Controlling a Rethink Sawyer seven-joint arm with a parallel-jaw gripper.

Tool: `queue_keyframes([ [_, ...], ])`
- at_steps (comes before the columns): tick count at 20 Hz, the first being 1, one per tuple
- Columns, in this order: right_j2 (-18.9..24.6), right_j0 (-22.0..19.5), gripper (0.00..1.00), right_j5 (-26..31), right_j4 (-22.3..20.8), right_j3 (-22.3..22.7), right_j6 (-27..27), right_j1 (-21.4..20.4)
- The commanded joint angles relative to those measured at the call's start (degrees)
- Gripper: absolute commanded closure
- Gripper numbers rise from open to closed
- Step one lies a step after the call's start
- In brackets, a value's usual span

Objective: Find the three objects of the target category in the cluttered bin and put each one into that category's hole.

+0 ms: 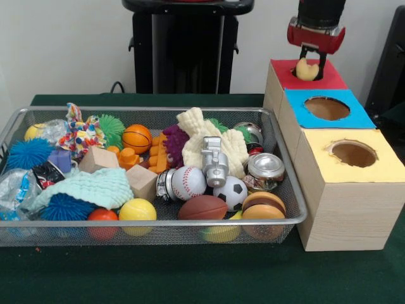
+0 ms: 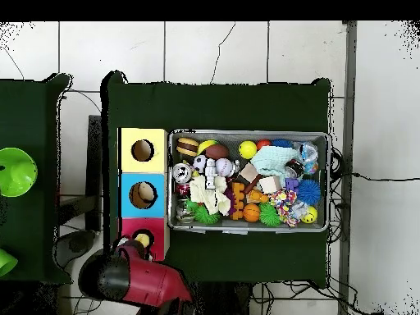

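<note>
My gripper (image 1: pixel 312 63) hangs over the red-topped box (image 1: pixel 329 79) at the back right, its red and black body right above the hole. A pale yellow rounded toy (image 1: pixel 307 70) sits between the fingers at the mouth of that hole, and the gripper looks shut on it. From overhead the arm (image 2: pixel 135 275) covers the corner of the red box (image 2: pixel 131 225), and a yellowish patch fills the hole (image 2: pixel 143 240). The wire bin (image 1: pixel 158 109) holds a baseball (image 1: pixel 189 182), soccer ball (image 1: pixel 231 192), football (image 1: pixel 202 208) and basketball (image 1: pixel 137 138) among the clutter.
A blue-topped box (image 1: pixel 354 117) and a yellow-topped box (image 1: pixel 380 168), each with an open hole, stand in a row in front of the red one. The bin also holds cans, wooden blocks, spiky balls, cloths and a toy burger (image 1: pixel 263 206).
</note>
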Motion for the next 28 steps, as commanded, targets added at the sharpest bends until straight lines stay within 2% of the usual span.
queue_keyframes([
  [1, -4.09, 2.19, 0.0, 12.81, -4.18, 2.74, 8.35, -7.85],
  [3, -1.38, -0.2, 0.0, 8.82, -3.38, 4.7, 7.06, -7.05],
  [7, 8.18, -8.0, 0.0, -4.25, -3.16, 8.65, 6.97, -1.75],
  [10, 11.83, -11.0, 0.0, -8.31, -3.95, 9.26, 8.28, 1.18],
  [12, 12.22, -11.44, 0.0, -9.65, -4.7, 8.8, 8.84, 2.77],
  [14, 11.52, -11.1, 0.0, -9.15, -4.96, 8.01, 8.64, 3.54],
  [17, 10.22, -10.43, 0.0, -5.37, -4.88, 7.34, 7.47, 2.27],
  [19, 4.09, -7.12, 0.0, 0.0, -7.19, 4.74, 4.22, 0.91],
  [21, -1.64, -5.44, 0.0, 3.7, -10.78, 3.58, 0.95, -1.33],
  [24, -7.79, -7.21, 0.0, 6.46, -18.24, 4.14, -4.96, -6.17],
  [28, -10.27, -12.85, 0.0, 7.73, -29.1, 4.0, -11.2, -10.43],
])
